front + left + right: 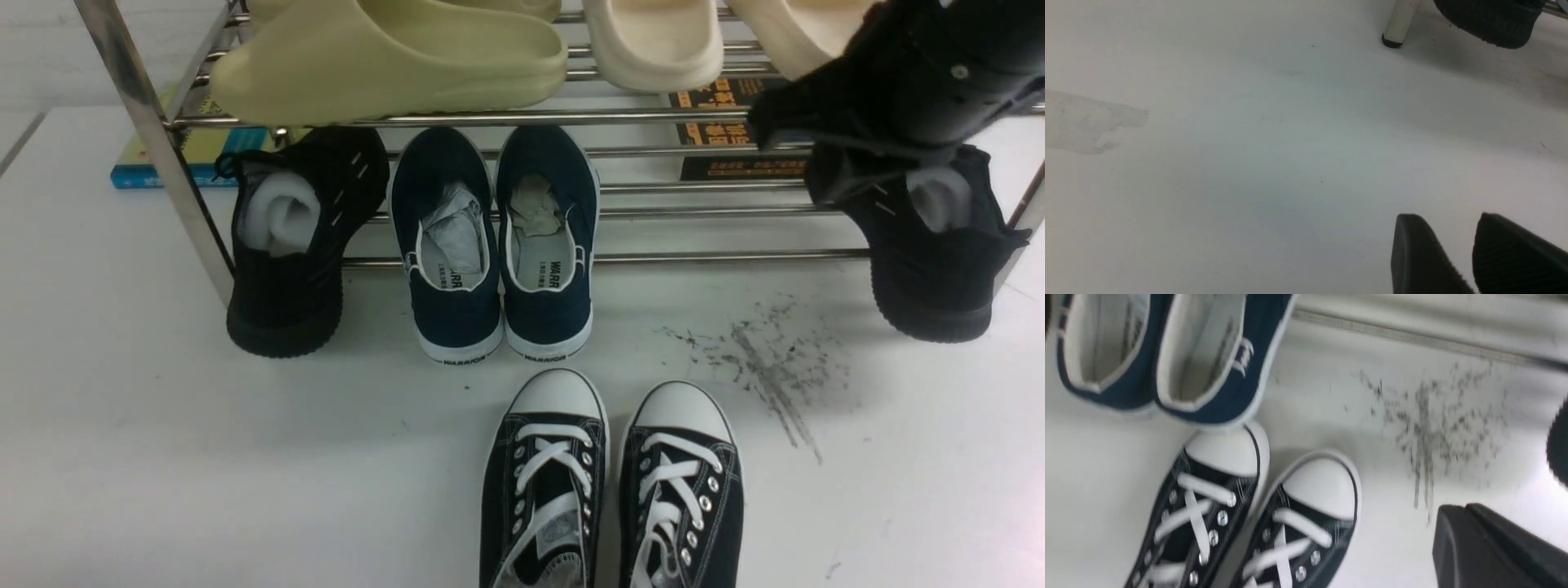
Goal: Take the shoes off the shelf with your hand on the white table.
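The pair of black canvas sneakers [612,482] with white laces and toe caps stands on the white table [163,408], in front of the chrome shelf [490,118], toes towards it. The pair also shows in the right wrist view [1257,498]. My right gripper [1466,508] is shut and empty, raised above the table to the right of the sneakers, near the grey scuff streaks [1429,424]. In the front view it is the black mass at the upper right [763,131]. My left gripper [1447,216] is open and empty over bare table, out of the front view.
Navy WARRIOR slip-ons [498,237] and two all-black knit shoes [294,245] [931,245] lean on the lower tier. Pale green slides [392,57] and cream slides [653,41] lie on the upper tier. A shelf leg [1399,24] stands ahead of my left gripper.
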`<action>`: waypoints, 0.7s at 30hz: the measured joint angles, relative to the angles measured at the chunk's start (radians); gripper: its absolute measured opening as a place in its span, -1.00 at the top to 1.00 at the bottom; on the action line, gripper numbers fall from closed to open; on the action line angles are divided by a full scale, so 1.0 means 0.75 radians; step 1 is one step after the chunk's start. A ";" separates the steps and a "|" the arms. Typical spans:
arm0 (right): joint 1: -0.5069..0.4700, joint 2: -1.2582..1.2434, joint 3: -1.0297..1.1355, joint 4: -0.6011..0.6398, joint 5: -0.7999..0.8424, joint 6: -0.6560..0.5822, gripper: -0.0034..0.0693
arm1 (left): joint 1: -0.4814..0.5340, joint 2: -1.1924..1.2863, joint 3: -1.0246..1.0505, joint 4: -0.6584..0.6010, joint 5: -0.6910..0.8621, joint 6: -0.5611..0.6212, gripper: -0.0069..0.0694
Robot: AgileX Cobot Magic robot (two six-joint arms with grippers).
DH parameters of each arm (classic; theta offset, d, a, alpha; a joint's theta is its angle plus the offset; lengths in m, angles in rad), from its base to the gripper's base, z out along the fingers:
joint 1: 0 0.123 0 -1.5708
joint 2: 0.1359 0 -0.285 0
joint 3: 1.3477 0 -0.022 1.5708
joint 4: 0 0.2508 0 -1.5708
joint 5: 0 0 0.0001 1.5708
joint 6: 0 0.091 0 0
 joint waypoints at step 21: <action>0.003 -1.131 1.434 0.059 -0.914 0.099 0.82 | 0.000 0.000 0.000 0.000 0.000 0.000 0.19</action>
